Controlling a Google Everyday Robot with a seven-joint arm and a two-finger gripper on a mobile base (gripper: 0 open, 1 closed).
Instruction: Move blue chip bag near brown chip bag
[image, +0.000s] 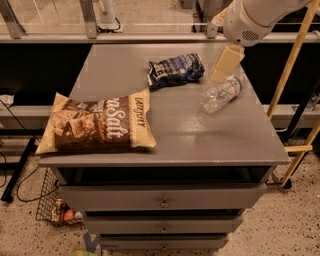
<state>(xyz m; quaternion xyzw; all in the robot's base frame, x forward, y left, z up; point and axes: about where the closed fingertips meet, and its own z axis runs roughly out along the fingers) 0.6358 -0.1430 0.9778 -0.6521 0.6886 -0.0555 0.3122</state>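
The blue chip bag (175, 70) lies crumpled at the back middle of the grey cabinet top (200, 135). The brown chip bag (100, 125) lies flat at the front left, its left end hanging a little over the edge. The two bags are apart, with bare top between them. My gripper (226, 62), cream-coloured, hangs from the white arm (255, 17) at the upper right. It hovers above the top just right of the blue bag and holds nothing that I can see.
A clear plastic bottle (222, 92) lies on its side right of the blue bag, under the gripper. A yellow pole (292, 60) leans at the right. A wire basket (55, 205) stands on the floor at the lower left. Drawers (162, 202) front the cabinet.
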